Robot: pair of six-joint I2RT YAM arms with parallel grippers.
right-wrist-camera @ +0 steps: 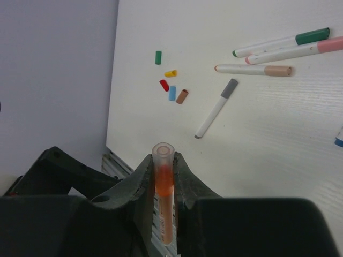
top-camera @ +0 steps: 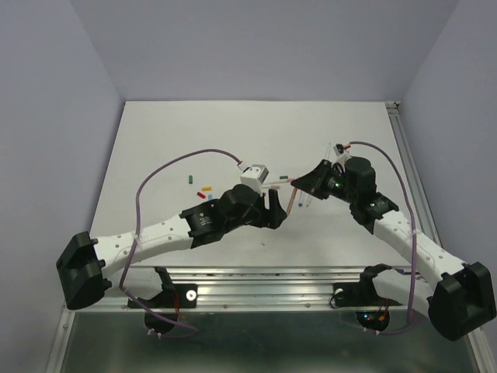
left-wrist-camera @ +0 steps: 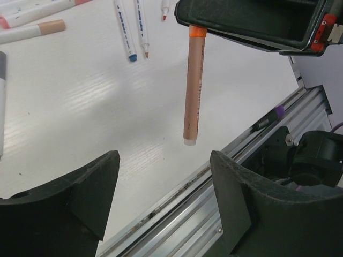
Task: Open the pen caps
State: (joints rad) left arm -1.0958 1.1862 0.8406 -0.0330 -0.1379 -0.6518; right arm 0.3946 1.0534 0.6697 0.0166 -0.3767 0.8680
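Note:
My right gripper (right-wrist-camera: 163, 159) is shut on an orange pen (right-wrist-camera: 164, 184) near its translucent orange-filled end. The pen (left-wrist-camera: 192, 91) is held at a slant above the table, its pale lower end free. My left gripper (left-wrist-camera: 163, 182) stands open just below and in front of that pen, touching nothing. In the top view the left gripper (top-camera: 275, 211) sits beside the right gripper (top-camera: 298, 183) at mid-table. Loose pen caps lie on the table to the left: green (right-wrist-camera: 158, 57), yellow (right-wrist-camera: 170, 73), red (right-wrist-camera: 164, 85), blue (right-wrist-camera: 172, 93), brown (right-wrist-camera: 182, 96).
Several pens lie on the white table: a grey-capped one (right-wrist-camera: 216, 108), a green-capped one (right-wrist-camera: 281, 43), a pink-capped one (right-wrist-camera: 295, 52) and a tan-capped one (right-wrist-camera: 254, 69). A metal rail (left-wrist-camera: 214, 187) runs along the table's near edge under my left gripper.

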